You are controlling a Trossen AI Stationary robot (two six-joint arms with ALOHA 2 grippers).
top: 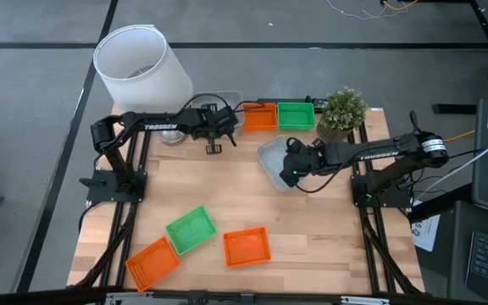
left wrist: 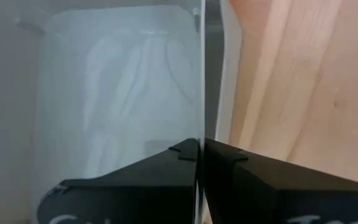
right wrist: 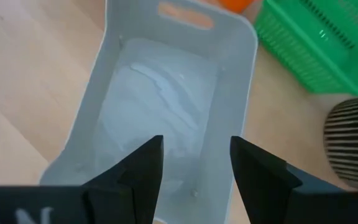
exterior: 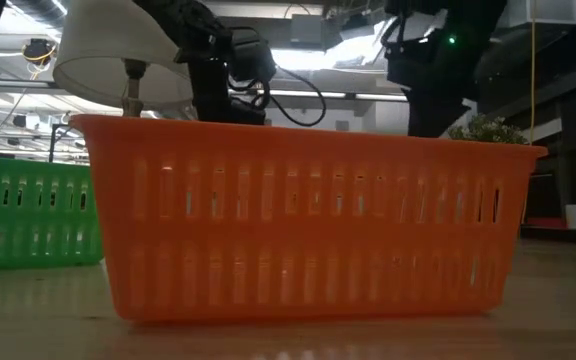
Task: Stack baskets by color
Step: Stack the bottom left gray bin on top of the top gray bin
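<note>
The baskets lie scattered by color on the worktop, so the right gripper, jaws spread, hovers over the pale grey basket near 1 o'clock, while the left gripper, jaws closed, pinches another grey basket's wall at 11 o'clock.

The light wooden table carries baskets. Beneath the right gripper lies a pale grey basket; just beyond the left gripper, an orange basket sits touching a green basket, with a potted plant beside them. Well away from both grippers lie a green basket and two orange baskets.
</note>
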